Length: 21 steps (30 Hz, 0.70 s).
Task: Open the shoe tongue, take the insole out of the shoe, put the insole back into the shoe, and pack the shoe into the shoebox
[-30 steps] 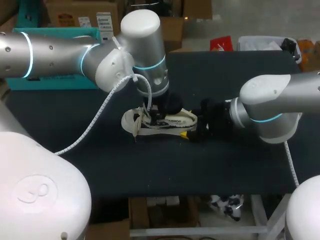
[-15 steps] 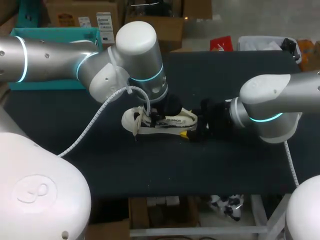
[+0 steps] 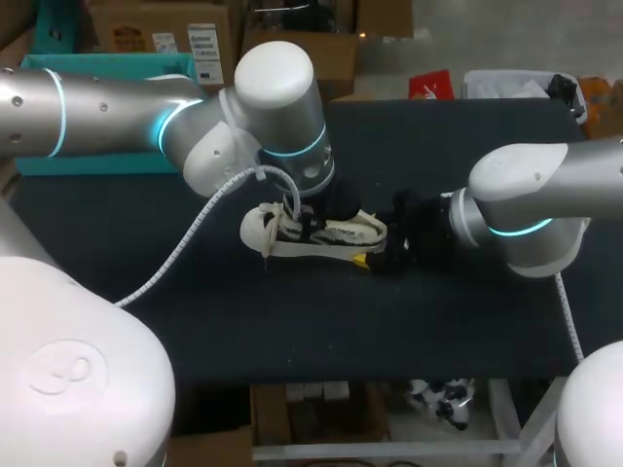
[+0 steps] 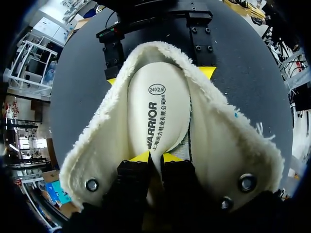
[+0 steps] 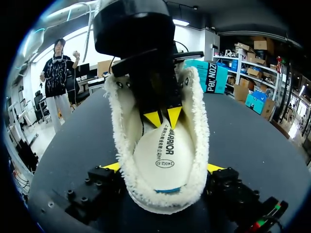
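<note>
dark table [image 3: 292, 321]: shoe [image 3: 350, 233] well apart from edges; right gripper [image 5: 164, 167] clamps its heel, left gripper [image 4: 155, 156] pinches insole [image 4: 158, 107]

Robot lab: left arm [image 3: 117, 107], right arm [image 3: 555, 195], dark worktable [image 3: 292, 321].

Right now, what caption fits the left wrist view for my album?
Left gripper pinches the insole inside the fleece-lined shoe; right gripper clamps its heel.

The table [image 3: 292, 341] carried a dark, matte cover under soft, even light. Its near edge ran straight across the head view; the far edge ran parallel to it, higher up.
</note>
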Each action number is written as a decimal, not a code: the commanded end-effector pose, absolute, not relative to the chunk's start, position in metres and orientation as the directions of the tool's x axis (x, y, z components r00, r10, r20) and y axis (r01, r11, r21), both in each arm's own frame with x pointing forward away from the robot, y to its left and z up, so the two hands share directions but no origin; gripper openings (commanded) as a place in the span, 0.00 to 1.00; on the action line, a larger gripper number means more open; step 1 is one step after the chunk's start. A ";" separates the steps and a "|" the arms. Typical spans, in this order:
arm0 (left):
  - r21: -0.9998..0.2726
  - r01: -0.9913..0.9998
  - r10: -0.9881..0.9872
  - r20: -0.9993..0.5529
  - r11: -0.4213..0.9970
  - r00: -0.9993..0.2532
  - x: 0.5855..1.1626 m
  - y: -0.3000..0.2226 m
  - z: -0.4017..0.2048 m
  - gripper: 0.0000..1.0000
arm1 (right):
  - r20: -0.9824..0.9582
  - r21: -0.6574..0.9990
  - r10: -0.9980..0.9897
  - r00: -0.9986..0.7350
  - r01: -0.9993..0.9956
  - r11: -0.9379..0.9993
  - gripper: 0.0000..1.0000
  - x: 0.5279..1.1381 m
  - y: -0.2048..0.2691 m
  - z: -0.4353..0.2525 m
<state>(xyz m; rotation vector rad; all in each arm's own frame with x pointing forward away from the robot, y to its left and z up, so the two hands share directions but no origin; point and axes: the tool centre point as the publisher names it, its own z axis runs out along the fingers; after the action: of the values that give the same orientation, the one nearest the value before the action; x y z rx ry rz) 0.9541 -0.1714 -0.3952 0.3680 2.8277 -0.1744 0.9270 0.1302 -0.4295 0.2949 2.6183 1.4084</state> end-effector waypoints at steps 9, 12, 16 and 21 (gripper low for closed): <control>-0.198 0.331 0.264 -0.302 0.923 -0.916 0.958 -0.192 -0.414 0.00 | -0.042 0.839 0.237 -0.970 0.094 0.536 0.00 0.924 0.134 -0.434; -0.230 0.340 0.267 -0.297 0.912 -0.917 0.951 -0.192 -0.399 0.00 | -0.042 0.839 0.237 -0.970 0.094 0.536 0.00 0.924 0.134 -0.434; -0.264 0.345 0.270 -0.282 0.901 -0.921 0.947 -0.192 -0.382 0.00 | -0.042 0.839 0.237 -0.970 0.094 0.536 0.00 0.924 0.134 -0.434; -0.283 0.348 0.275 -0.267 0.894 -0.924 0.944 -0.191 -0.368 0.00 | -0.042 0.839 0.237 -0.970 0.094 0.536 0.00 0.924 0.134 -0.434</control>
<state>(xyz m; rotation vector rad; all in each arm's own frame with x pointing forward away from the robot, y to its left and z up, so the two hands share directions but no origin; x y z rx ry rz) 0.9440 -0.1881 -0.3767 0.4690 2.8373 -0.4737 0.9255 0.1281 -0.4289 0.2892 2.6206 1.4122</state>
